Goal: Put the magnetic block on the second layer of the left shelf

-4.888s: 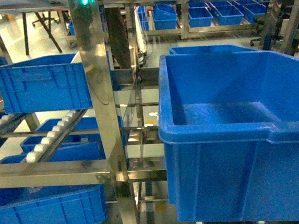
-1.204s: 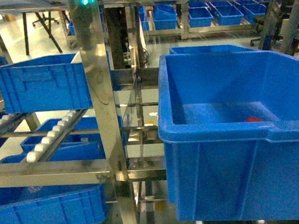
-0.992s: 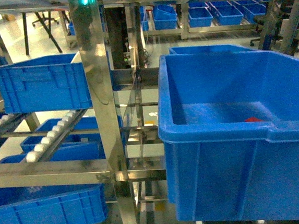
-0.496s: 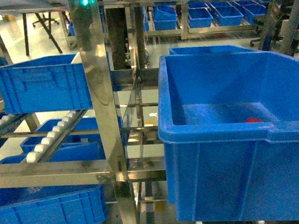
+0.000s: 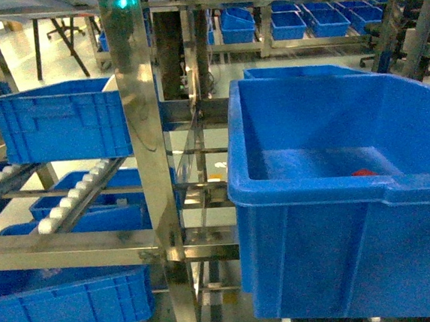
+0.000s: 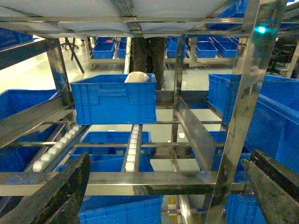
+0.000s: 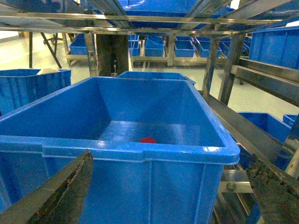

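Polished steel racking (image 5: 144, 137) with smooth uprights and white-roller rails (image 5: 71, 196) fills the room, tier on tier, holding blue crates; more rows of small crates (image 5: 293, 20) stand on racks at the back over a pale, shiny floor. A mid-sized crate (image 6: 114, 98) sits on the left rails with a white thing showing in it.

The big deep crate (image 7: 140, 140) takes up the right of the head view. The block (image 7: 148, 139) lies on its floor, towards the near wall: a small bright-red patch, mostly hidden by the rim, so its shape is hard to make out. In the head view only a red sliver (image 5: 364, 171) shows above the rim.

The right gripper (image 7: 173, 186) is spread wide, its dark fingers (image 7: 70, 191) at the lower corners, outside the crate's near wall and apart from the block. The left gripper (image 6: 163, 191) is also spread wide, holding nothing, facing the left racking.
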